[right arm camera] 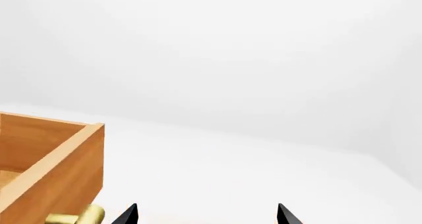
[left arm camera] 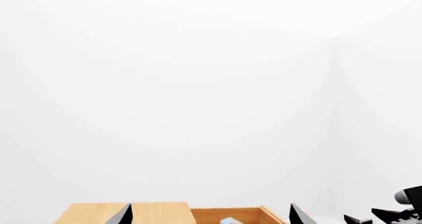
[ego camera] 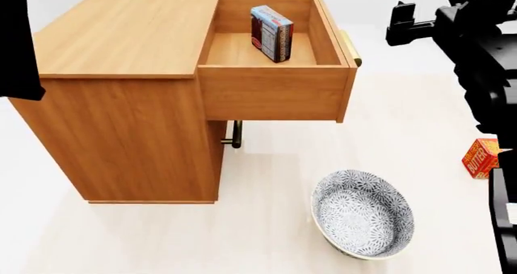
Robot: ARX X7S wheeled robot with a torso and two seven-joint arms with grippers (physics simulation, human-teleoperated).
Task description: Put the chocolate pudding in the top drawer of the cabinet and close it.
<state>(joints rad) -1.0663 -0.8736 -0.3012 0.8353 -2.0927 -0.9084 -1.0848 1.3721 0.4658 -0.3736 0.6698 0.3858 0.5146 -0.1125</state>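
The cabinet (ego camera: pixel 121 38) stands at the left with its top drawer (ego camera: pixel 275 92) pulled wide open. The chocolate pudding (ego camera: pixel 272 32) stands upright inside the drawer, near its middle; a light blue bit of it shows in the left wrist view (left arm camera: pixel 231 221). My left gripper (left arm camera: pixel 211 219) is open and empty, above the cabinet top (left arm camera: pixel 118 213) and the drawer (left arm camera: pixel 244 215). My right gripper (right arm camera: pixel 206 218) is open and empty, next to the drawer's front corner (right arm camera: pixel 59 169) and its brass handle (right arm camera: pixel 76 216). The right arm (ego camera: pixel 452 26) hangs to the right of the drawer handle (ego camera: pixel 349 47).
A patterned blue-white bowl (ego camera: pixel 362 213) sits on the floor in front of the drawer. An orange-red butter box (ego camera: pixel 480 158) lies at the right edge. A lower drawer's brass handle (ego camera: pixel 236 135) shows under the open drawer. My left arm (ego camera: pixel 16 38) covers the left edge.
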